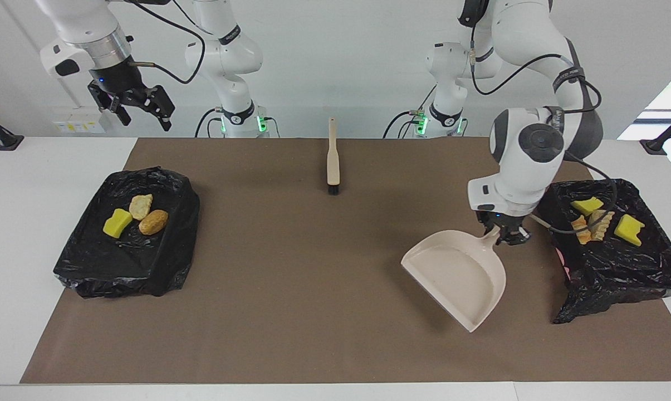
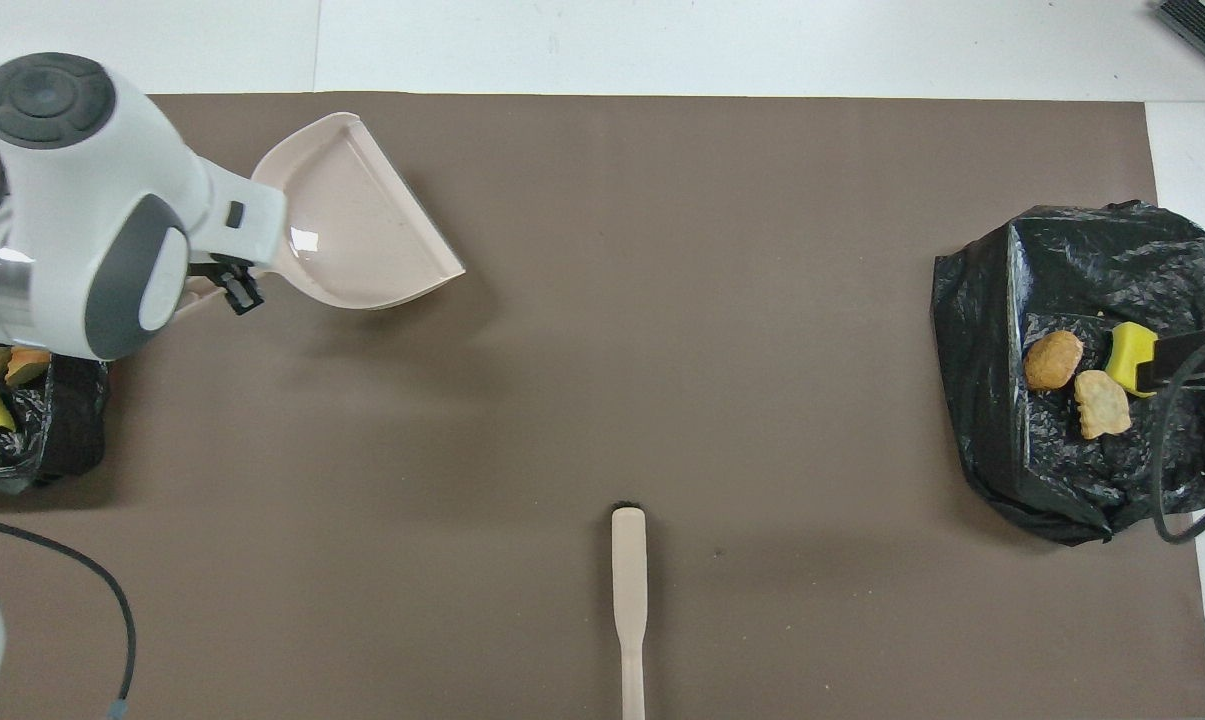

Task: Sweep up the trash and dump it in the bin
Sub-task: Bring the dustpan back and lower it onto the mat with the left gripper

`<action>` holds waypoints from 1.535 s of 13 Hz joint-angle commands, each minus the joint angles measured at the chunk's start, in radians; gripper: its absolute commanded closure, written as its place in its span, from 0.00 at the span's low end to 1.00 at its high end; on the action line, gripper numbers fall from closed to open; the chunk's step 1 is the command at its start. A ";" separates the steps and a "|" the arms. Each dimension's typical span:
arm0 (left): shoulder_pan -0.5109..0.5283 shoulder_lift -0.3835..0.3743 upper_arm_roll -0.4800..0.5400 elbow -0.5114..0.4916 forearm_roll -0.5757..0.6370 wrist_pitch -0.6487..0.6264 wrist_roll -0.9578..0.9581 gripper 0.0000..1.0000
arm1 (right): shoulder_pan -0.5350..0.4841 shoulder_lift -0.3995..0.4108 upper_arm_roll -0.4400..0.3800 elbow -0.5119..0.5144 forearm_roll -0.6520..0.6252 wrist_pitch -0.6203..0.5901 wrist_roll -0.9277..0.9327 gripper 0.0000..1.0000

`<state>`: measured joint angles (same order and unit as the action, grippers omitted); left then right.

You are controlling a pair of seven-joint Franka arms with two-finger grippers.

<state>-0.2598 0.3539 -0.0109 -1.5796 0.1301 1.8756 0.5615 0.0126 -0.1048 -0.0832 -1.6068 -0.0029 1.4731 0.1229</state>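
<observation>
At nine o'clock in the facing view, toward the right arm's end of the table, sits a bin lined with black plastic. In it lie three scraps of trash — a yellow sponge piece, a pale crumbly chunk and a golden-brown lump, all close together. Up at eleven o'clock the right gripper hangs in the air above that end of the table, its fingers spread and holding nothing; this arm waits.

At twelve o'clock, on the brown mat, the beige brush lies flat with its black bristles pointing away from the robots, well apart from everything else.

Toward four o'clock the beige dustpan is tilted, its open mouth turned away from the robots and toward the table's middle. The left gripper pinches the dustpan's handle, its fingers closed on it, just beside the second bin.

At three o'clock, at the left arm's end, the second black-lined bin holds the other trash — two yellow sponge pieces and brownish bread-like lumps between them. No scrap shows on the mat.
</observation>
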 commanded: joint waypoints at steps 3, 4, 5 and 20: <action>-0.180 0.023 0.022 0.006 -0.124 0.022 -0.468 1.00 | -0.034 -0.006 0.037 -0.002 0.029 0.018 -0.020 0.00; -0.221 0.046 0.023 0.022 -0.132 0.019 -0.573 1.00 | -0.033 -0.006 0.036 -0.004 0.024 0.018 -0.022 0.00; -0.237 0.066 0.022 0.048 -0.138 0.026 -0.682 1.00 | -0.033 -0.006 0.034 -0.004 0.023 0.026 -0.026 0.00; -0.358 0.321 -0.020 0.323 -0.195 0.043 -1.082 1.00 | 0.035 -0.010 -0.010 -0.007 0.017 0.004 -0.046 0.00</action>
<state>-0.6109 0.6718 -0.0325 -1.2849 -0.0512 1.9310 -0.5068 0.0412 -0.1051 -0.0886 -1.6048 -0.0002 1.4800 0.1057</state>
